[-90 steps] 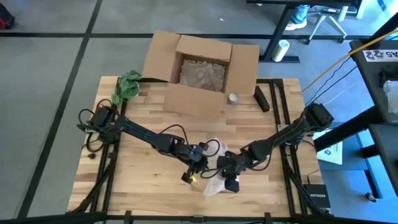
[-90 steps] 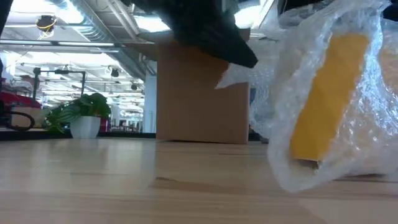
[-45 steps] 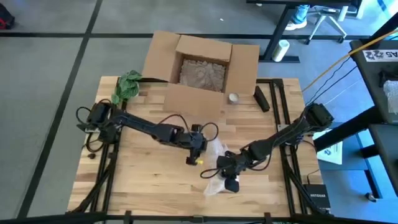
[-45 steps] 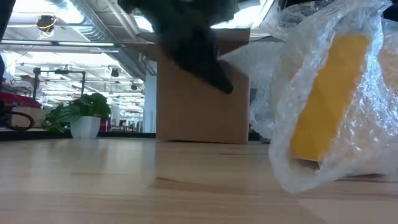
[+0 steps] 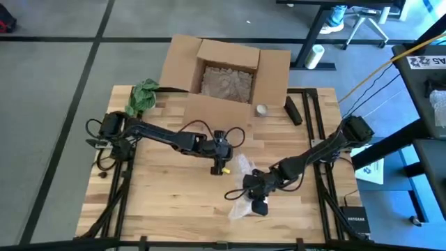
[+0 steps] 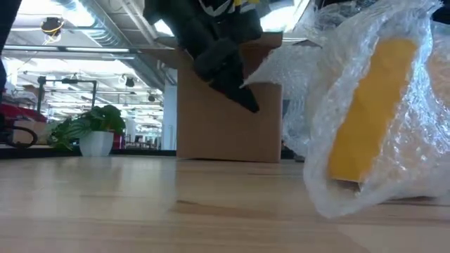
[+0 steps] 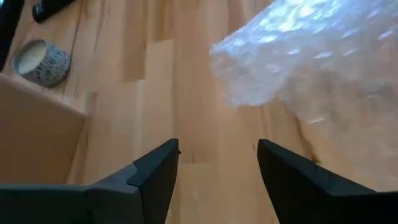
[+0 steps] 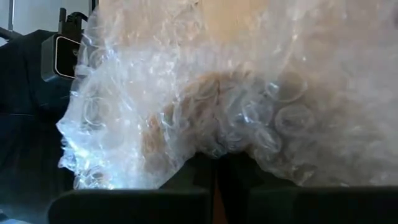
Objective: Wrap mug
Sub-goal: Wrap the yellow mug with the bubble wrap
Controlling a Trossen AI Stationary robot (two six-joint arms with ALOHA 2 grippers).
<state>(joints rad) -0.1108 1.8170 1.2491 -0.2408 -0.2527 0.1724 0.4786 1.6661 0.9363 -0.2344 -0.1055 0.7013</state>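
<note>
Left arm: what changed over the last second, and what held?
The left claw drew back from the bubble wrap toward the box and now hangs open and empty above bare table. The right claw kept its grip on the wrap; the wrapped yellow mug didn't move.

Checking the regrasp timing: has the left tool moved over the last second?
Yes. In the high view the left tool has pulled back from the table's near edge toward the cardboard box, open and empty, off the bubble wrap.
</note>
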